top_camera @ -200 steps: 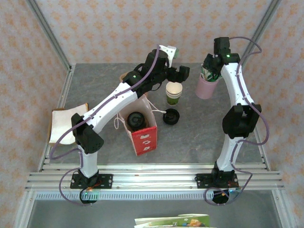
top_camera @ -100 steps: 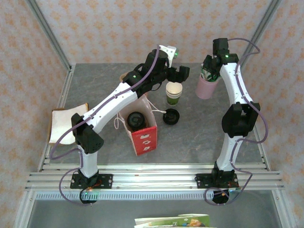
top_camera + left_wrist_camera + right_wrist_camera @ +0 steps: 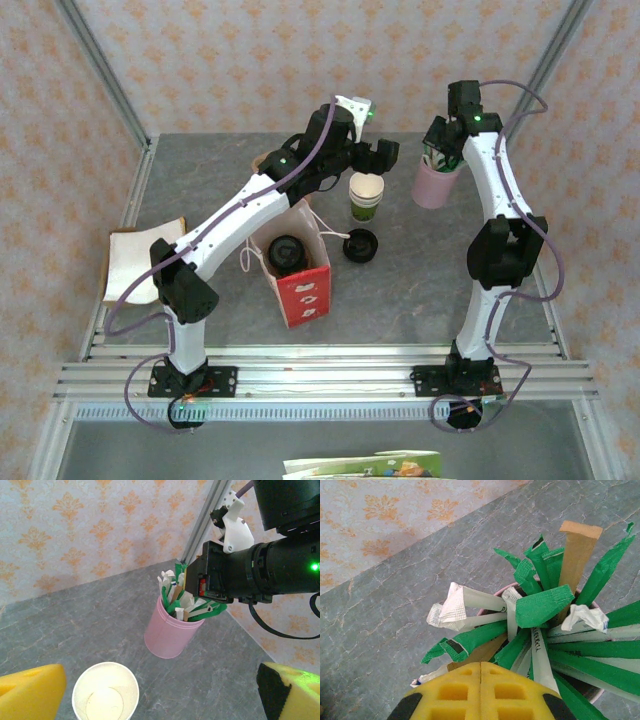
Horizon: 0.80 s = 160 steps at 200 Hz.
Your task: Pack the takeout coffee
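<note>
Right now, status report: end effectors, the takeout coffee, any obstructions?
Left end effector open above lidless cup. Right end effector shut among packets in pink cup. Takeout coffee already inside red bag. Bag mouth unobstructed; loose black lid lies beside it.

I'm working over a grey marbled table [image 3: 400, 290], its near edge carrying an aluminium rail [image 3: 330, 375]. Peach wallpaper [image 3: 250, 60] with orange motifs is closing in the far, left and right edges. Metal posts [image 3: 100, 70] are slanting up from both far corners. Light is falling evenly.
</note>
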Each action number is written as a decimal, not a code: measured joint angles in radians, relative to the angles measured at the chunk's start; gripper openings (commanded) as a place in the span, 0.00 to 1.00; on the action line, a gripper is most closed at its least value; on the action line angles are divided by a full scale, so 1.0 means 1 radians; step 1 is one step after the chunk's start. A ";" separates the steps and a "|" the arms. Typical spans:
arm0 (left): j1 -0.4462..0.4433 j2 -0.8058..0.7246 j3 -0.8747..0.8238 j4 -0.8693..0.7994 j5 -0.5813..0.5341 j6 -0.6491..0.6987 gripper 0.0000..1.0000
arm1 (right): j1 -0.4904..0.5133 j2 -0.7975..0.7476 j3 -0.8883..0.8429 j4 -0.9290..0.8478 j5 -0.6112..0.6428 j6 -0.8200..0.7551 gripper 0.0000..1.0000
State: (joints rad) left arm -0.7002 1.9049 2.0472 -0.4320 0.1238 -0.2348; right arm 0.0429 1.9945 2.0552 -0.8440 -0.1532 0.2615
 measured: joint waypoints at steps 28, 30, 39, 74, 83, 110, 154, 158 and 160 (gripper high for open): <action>0.000 0.000 0.005 -0.006 0.000 0.000 0.99 | 0.000 0.000 0.004 -0.002 0.008 0.000 0.01; 0.000 0.000 0.006 -0.006 0.000 0.000 0.99 | 0.000 0.000 0.004 -0.002 0.009 -0.001 0.01; 0.000 0.000 0.008 -0.006 0.000 0.000 0.99 | 0.000 0.000 0.008 -0.003 0.014 -0.001 0.01; 0.000 0.000 0.016 -0.007 0.000 0.000 0.99 | 0.000 0.000 0.025 -0.005 0.026 -0.004 0.09; 0.000 0.000 0.016 -0.008 0.000 0.000 0.99 | 0.000 0.000 0.027 -0.004 0.026 -0.004 0.13; 0.000 0.000 0.016 -0.009 0.000 0.000 0.99 | 0.000 0.000 0.029 -0.006 0.031 -0.011 0.16; 0.000 0.000 0.016 -0.010 0.000 0.000 0.99 | 0.000 0.000 0.047 -0.008 0.045 -0.013 0.14; 0.000 0.000 0.016 -0.010 0.000 0.000 0.99 | 0.000 0.000 0.048 -0.008 0.045 -0.013 0.14; 0.000 0.000 0.016 -0.010 0.000 0.000 0.99 | 0.000 0.000 0.048 -0.008 0.045 -0.013 0.14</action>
State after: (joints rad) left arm -0.7002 1.9049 2.0628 -0.4419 0.1238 -0.2348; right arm 0.0429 1.9945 2.1033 -0.8520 -0.1078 0.2485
